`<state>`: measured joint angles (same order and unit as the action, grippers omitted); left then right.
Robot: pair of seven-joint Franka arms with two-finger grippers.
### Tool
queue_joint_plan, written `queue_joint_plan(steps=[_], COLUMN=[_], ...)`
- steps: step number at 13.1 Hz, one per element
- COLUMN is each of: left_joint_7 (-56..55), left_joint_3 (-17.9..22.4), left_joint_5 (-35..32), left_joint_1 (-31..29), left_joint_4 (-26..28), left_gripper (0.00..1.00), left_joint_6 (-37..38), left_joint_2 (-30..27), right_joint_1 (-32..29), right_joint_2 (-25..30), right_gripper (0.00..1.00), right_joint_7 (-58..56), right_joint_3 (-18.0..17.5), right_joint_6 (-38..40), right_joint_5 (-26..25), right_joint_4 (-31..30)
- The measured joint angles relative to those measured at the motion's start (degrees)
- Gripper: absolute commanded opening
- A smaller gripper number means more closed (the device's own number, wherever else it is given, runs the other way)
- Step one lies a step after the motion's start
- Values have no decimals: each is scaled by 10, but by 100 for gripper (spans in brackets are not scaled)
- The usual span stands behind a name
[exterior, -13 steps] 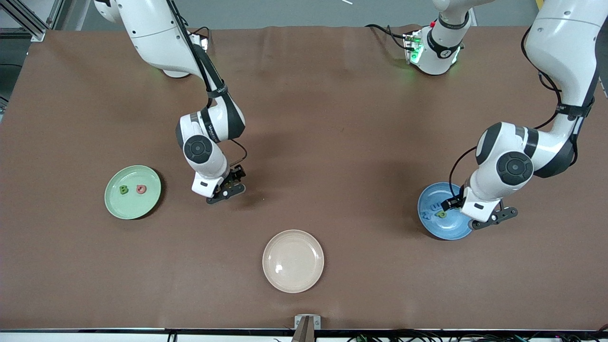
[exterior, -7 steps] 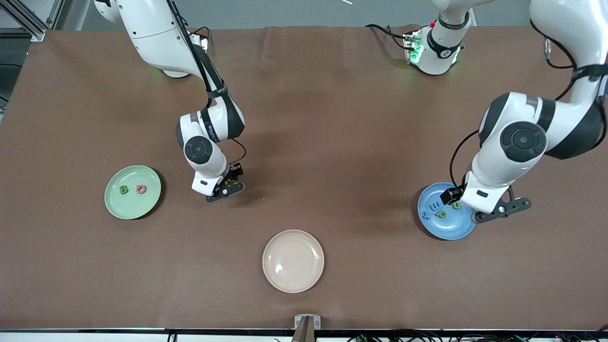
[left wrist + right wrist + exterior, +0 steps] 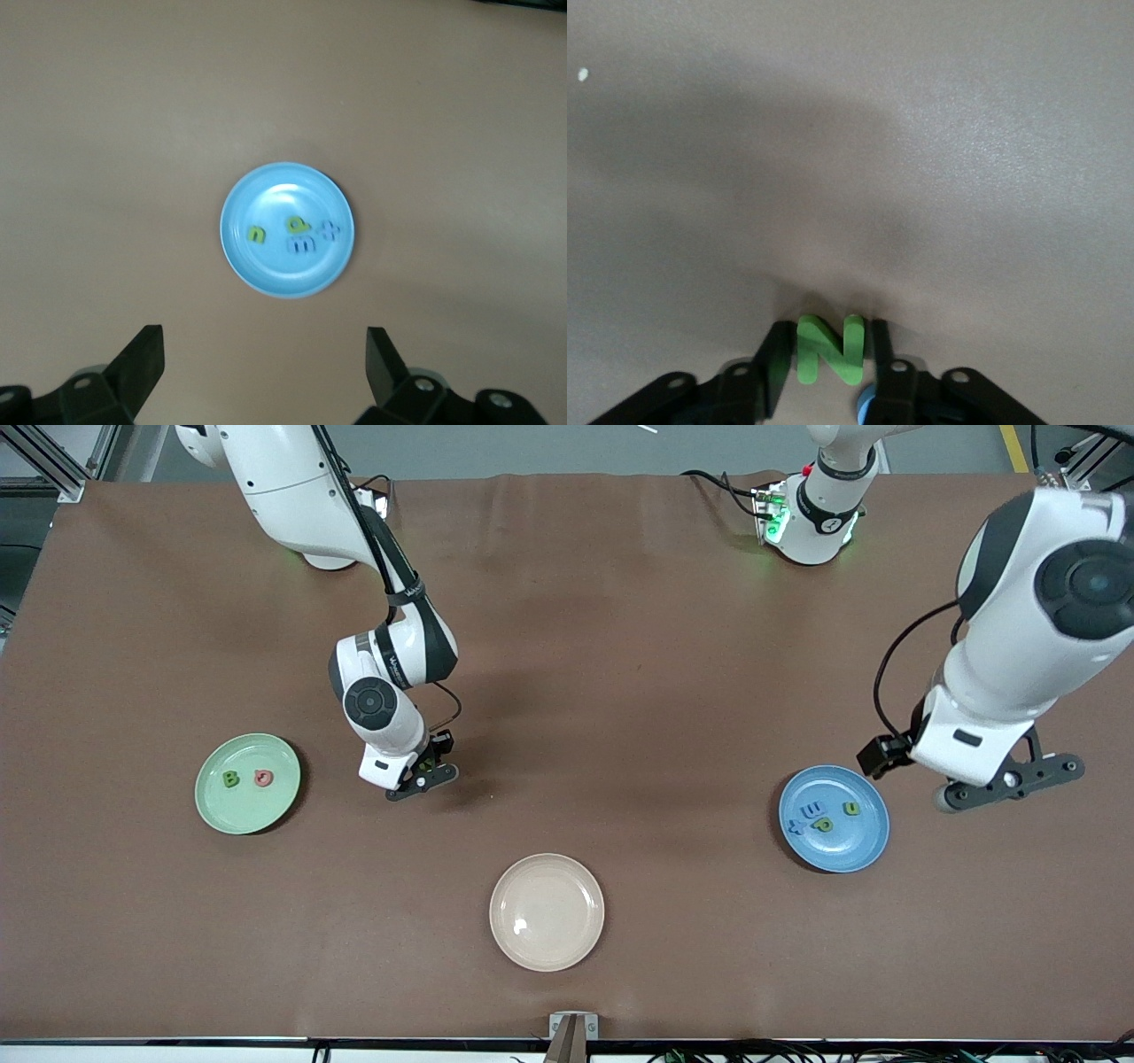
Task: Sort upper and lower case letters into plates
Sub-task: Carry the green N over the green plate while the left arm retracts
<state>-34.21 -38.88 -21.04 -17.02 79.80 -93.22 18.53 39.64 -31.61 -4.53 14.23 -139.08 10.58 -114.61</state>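
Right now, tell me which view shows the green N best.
The right wrist view: the green N stands clearly between the right tool's fingers. The front view shows only a green speck at that tool. The left wrist view misses it.

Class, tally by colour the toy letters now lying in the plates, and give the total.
Green letters: 3 (B, n, p)
Blue letters: 2 (m, x)
Pink letters: 1 (Q)
Total: 6
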Motion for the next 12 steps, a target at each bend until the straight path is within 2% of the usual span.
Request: queue_joint_plan(steps=[2,4,5,8,10,12], left_joint_7=[33,72,103,212,266,297], left_joint_3=[-1,12,41,193,261,299], left_joint_5=[11,25,42,126,154,166], left_joint_1=[0,4,18,94,118,132], left_joint_4=[-1,-1,-1,7,37,66], left_gripper=[100,100,100,100,100,100], left_joint_6=[23,28,30,57,64,67], left_joint_2=[-25,-50,-65,-120,-156,-183], right_joint_1=[0,0,0,-9,-32,-75], right_joint_2=[0,2,7,46,70,71], right_gripper=[17,16,16,16,16,16], right_joint_7=[0,0,-1,-53,-139,-230], right_joint_3=[0,2,5,45,87,108], right_joint_6=[3,17,46,209,248,251], right_joint_5=[0,0,0,-2,-2,-2], right_joint_4=[1,6,18,83,97,96])
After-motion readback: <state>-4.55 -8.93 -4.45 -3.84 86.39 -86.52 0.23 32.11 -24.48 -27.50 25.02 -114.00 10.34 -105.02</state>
